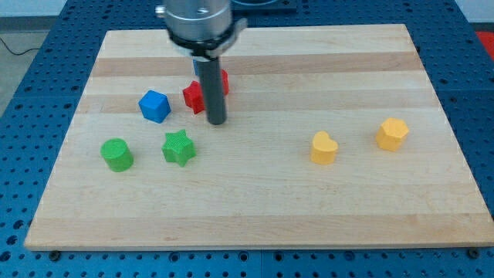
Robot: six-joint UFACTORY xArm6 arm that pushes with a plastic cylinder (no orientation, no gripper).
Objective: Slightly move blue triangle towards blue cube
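The blue cube (154, 106) sits on the wooden board (262, 208) at the view's left. Part of a blue block, likely the blue triangle, shows behind the rod's upper part. My tip (217, 122) rests on the board to the right of the blue cube and up and to the right of the green star (178, 147). The rod stands in front of a red block (193, 96), and more red (225, 81) shows on the rod's right side. I cannot tell whether that is one red block or two, nor their shape.
A green cylinder (116, 154) lies at the left, below the blue cube. A yellow heart (324, 147) and a yellow hexagon (392, 133) lie at the right. The board's edges border a blue perforated table.
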